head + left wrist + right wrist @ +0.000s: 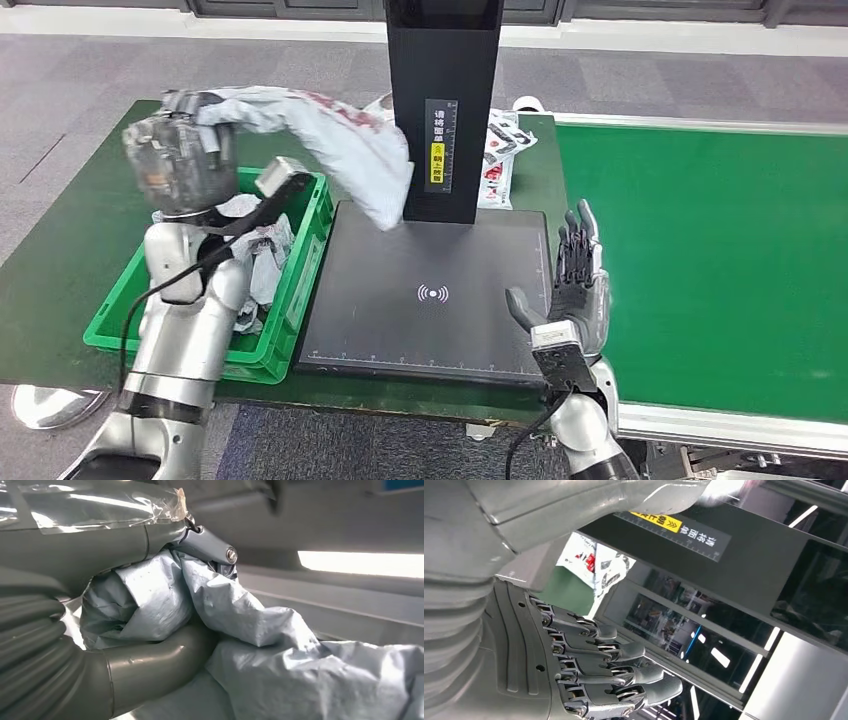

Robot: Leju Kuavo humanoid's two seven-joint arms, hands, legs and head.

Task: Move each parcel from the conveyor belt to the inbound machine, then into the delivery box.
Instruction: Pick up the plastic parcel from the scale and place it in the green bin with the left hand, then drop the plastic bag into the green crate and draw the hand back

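Observation:
My left hand [180, 150] is raised above the green delivery box [300, 290] and grips one end of a grey plastic parcel [340, 135] with red print. The parcel droops to the right, its low end hanging above the black plate of the inbound machine [430, 295] by the machine's upright post [443, 100]. In the left wrist view the thumb and fingers [155, 665] wrap crumpled grey parcel [235, 615] film. My right hand [575, 285] stands open and upright at the plate's right edge, holding nothing; the right wrist view shows its straight fingers [614, 670].
Several crumpled grey parcels [260, 255] lie in the green box. Another printed parcel [500, 150] lies behind the machine's post. The green conveyor belt [720, 260] runs along the right. The table's front edge is close to my body.

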